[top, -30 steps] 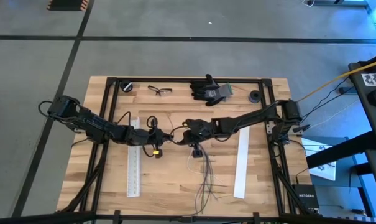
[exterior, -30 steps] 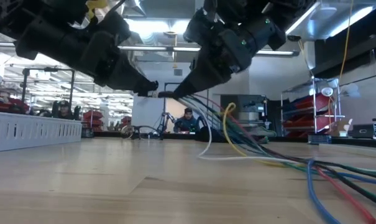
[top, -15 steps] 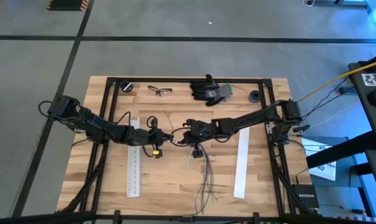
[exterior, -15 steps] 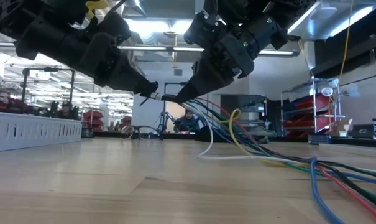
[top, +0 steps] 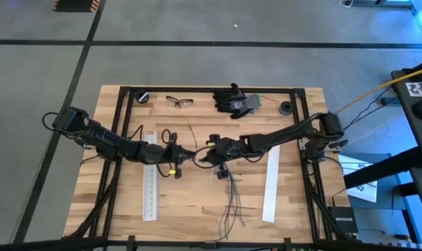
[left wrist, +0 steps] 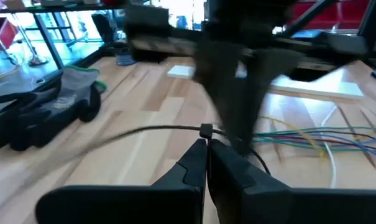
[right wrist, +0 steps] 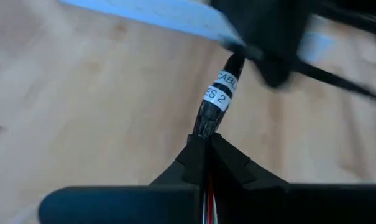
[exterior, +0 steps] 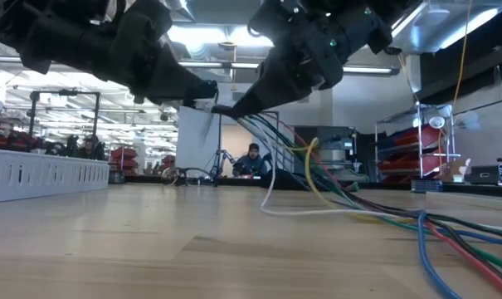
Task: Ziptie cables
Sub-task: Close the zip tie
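Observation:
The cables (top: 229, 195) are thin coloured wires joined in a dark sheathed end with a white label (right wrist: 218, 92). They splay out toward the near edge and trail on the table (exterior: 375, 218). Both grippers meet above the table's middle. My right gripper (top: 205, 157) is shut on the joined end. My left gripper (top: 185, 157) faces it tip to tip, shut on a thin black zip tie (left wrist: 138, 132). The tie's tail (top: 192, 137) points toward the far edge. My left gripper pinches the black zip tie between its two fingertips, right beside the tie's small square head (left wrist: 205, 130). It comes level from the table's left, with the fingers across the strap. The tie is lifted clear. My right gripper pinches the cables' dark sheathed end (right wrist: 205, 124) just behind the white label. It comes from the table's right, slanting down, with the fingers along the bundle. The joined end is lifted clear; the loose wires hang down (exterior: 271, 158) and lie on the table.
Two long white strips lie on the table, one left (top: 150, 185) and one right (top: 271, 183) of the cables. Black gloves (top: 237, 101), safety glasses (top: 179, 102) and two small black round parts (top: 142, 96) (top: 286, 108) sit along the far edge. A black frame (top: 127, 118) borders the table.
Both grippers have risen together, staying tip to tip and shut, and the cables' joined end has come up with them. The loose ends have stayed on the table.

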Robot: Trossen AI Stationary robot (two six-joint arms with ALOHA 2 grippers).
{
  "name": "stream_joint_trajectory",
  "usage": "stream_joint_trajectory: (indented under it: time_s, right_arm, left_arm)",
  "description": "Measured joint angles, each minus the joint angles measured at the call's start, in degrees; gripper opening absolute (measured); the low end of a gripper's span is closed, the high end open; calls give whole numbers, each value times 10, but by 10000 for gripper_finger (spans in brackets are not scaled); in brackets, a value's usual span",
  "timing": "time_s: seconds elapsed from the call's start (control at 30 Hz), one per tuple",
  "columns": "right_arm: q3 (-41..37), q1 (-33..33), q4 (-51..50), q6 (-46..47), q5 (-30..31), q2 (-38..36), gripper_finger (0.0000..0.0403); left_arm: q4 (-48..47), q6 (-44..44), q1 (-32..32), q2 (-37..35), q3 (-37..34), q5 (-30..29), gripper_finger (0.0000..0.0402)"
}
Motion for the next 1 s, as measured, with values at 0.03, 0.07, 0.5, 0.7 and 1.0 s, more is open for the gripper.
stream_joint_trajectory:
  time_s: [0.03,0.07,0.5,0.7,1.0]
  right_arm:
    - [0,0,-11,-1,14,-6,0]
    - [0,-1,-19,-3,20,-13,0]
    - [0,-1,-83,18,-58,-47,0]
    - [0,4,-62,36,-63,-46,0]
    - [0,2,-17,92,25,-41,0]
  left_arm:
    - [-2,-3,-2,0,0,0,0]
    - [-2,-6,-4,0,0,0,0]
    - [8,1,-6,-3,0,-33,0]
    - [-8,1,-1,-3,0,-106,0]
    - [-6,-4,4,-3,0,-112,0]
